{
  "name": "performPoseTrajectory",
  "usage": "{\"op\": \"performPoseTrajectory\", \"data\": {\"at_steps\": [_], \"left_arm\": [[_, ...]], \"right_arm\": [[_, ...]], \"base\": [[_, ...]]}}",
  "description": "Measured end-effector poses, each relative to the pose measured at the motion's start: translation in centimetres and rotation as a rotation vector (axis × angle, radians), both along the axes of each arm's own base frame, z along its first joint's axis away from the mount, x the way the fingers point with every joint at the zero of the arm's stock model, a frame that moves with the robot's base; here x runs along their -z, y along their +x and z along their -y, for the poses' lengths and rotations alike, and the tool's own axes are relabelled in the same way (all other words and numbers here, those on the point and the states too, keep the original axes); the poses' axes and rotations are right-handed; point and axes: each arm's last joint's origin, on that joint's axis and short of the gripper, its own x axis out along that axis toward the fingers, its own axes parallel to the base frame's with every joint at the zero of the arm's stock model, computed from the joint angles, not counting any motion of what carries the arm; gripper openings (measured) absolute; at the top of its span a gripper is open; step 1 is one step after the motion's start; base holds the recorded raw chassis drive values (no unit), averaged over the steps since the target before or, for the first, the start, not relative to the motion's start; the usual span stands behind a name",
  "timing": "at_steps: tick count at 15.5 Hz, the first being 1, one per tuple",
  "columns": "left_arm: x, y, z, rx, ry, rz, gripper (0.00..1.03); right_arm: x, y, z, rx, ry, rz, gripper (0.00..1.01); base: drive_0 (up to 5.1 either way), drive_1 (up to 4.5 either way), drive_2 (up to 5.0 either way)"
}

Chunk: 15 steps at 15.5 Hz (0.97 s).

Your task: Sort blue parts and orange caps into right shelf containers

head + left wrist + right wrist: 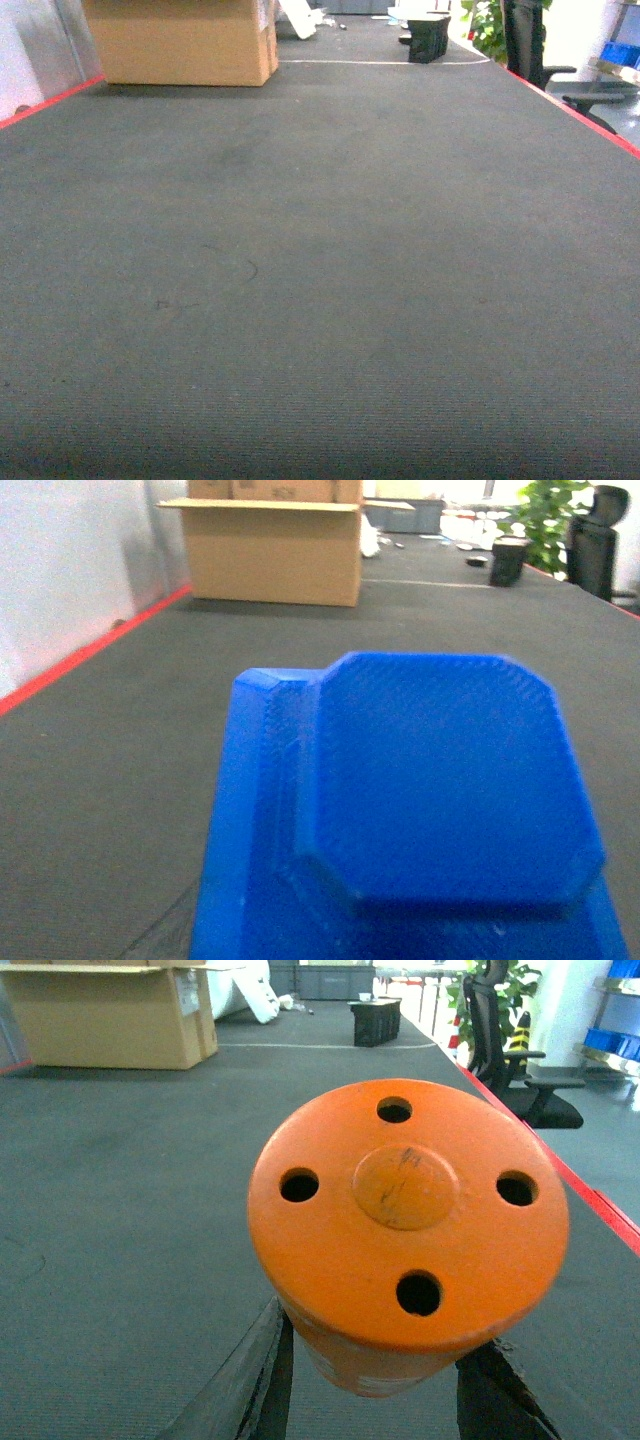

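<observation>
Head view shows a wide dark grey tabletop (320, 300) w/ ribbed carpet-like surface and a red edge strip (580, 115) on both sides. No arm and no tool is seen in this view. At far left end stands a brown cardboard box (180, 40). Further back there is a black bin (430, 38), a green plant (487, 28) and a black office chair (530, 45). At the far right edge, a bit of blue on a metal rack (622, 55) is visible, too small to tell more.

Left wrist view: a blue part (440, 790) fills the lower half of the picture, very close to the camera. It has a flat raised panel w/ cut corners and fine mesh texture, sitting on a wider blue base. The left tool itself is barely visible behind the part, but its fingers are apart, most likely clamped on it. Behind it: tabletop, cardboard box, plant.

Right wrist view: an orange cap (408, 1225) is right in front of the camera, round face w/ four holes and a centre disc w/ dark scratches. The right tool (375, 1380) has its black fingers (262, 1375) pressed on both sides of the cap body, so it is clamped on the cap. The cap is above the tabletop, approx. near the right red edge.
</observation>
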Motion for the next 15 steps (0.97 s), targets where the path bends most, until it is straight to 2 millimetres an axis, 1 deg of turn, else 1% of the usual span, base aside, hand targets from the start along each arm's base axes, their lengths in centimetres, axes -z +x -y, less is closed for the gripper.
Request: {"op": "performPoseTrajectory", "data": {"at_steps": [2, 5, 6, 8, 9, 11, 15], "left_arm": [[0.8, -0.9, -0.7, 0.045, 0.004, -0.031, 0.43], [0.9, -1.5, -1.3, 0.033, 0.001, -0.022, 0.43], [1.0, -1.8, -1.6, 0.034, -0.004, 0.012, 0.43], [1.9, -2.3, -2.0, 0.038, 0.000, -0.030, 0.43], [1.6, -2.6, -2.4, 0.061, -0.002, -0.013, 0.43], [1.3, -3.1, -3.3, 0.015, -0.004, 0.007, 0.43], [1.3, -3.8, -3.2, 0.042, -0.005, 0.000, 0.43]], "right_arm": [[-0.3, -0.6, 0.7, -0.004, -0.004, 0.013, 0.40], [-0.5, -1.0, 1.2, -0.001, -0.007, 0.015, 0.40], [-0.7, -1.3, 1.5, -0.006, -0.007, 0.025, 0.40], [-0.8, -1.8, 2.0, -0.015, -0.009, 0.027, 0.40], [-0.8, -2.1, 2.8, -0.002, -0.013, 0.028, 0.40], [-0.9, -2.3, 3.0, 0.012, -0.014, 0.033, 0.40], [-0.9, -3.0, 2.9, -0.008, -0.016, 0.034, 0.40]], "base": [[0.0, 0.00, 0.0], [0.0, 0.00, 0.0], [0.0, 0.00, 0.0], [0.0, 0.00, 0.0], [0.0, 0.00, 0.0], [0.0, 0.00, 0.0], [0.0, 0.00, 0.0]]}}
